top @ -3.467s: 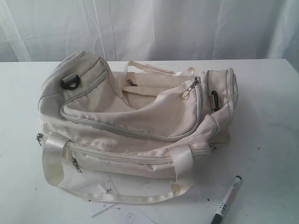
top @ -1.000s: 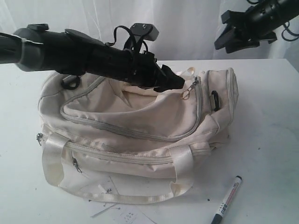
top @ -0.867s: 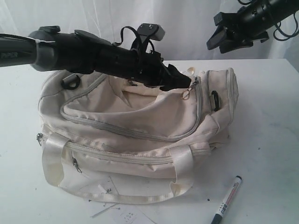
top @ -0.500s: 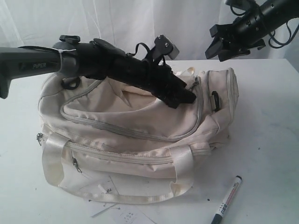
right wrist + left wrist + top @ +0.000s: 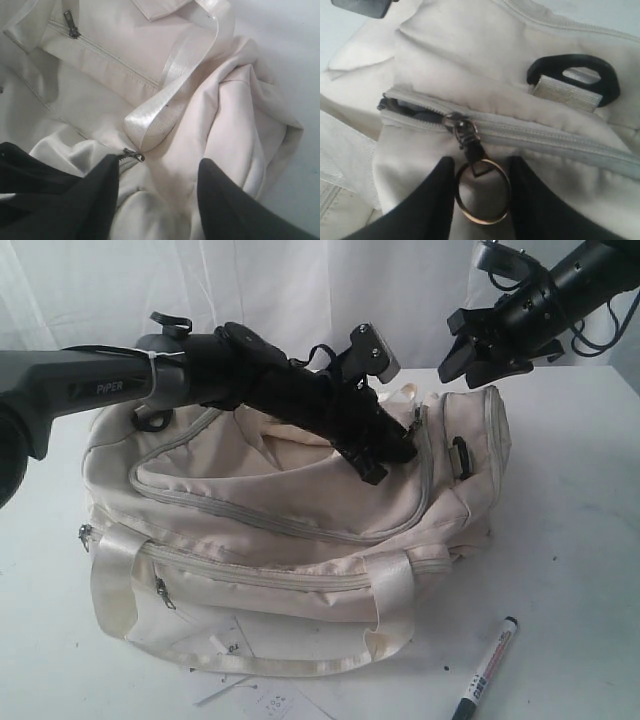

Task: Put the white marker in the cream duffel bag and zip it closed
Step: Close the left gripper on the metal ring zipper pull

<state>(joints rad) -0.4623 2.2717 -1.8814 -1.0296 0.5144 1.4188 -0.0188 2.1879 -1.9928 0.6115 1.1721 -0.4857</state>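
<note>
Jaws of our left gripper [image 5: 481, 162] stand parted either side of the zip ring [image 5: 482, 196] on the cream duffel bag [image 5: 300, 490], our right gripper [image 5: 159, 161] is about half open above it, and the white marker [image 5: 484, 670] lies on the table [image 5: 580, 540], its end cut off.

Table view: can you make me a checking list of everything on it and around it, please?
Surface: white table, bare beside the bag.
Job's things: cream duffel bag lies on the table; white marker lies outside it, near the front.
Clutter: paper tags by the bag's front.
Grippers: left gripper has its fingers either side of the zip ring, grip unclear; right gripper is open and empty above the bag's end.
Cables: black cables loop along the arms.
Surroundings: white curtain behind.
</note>
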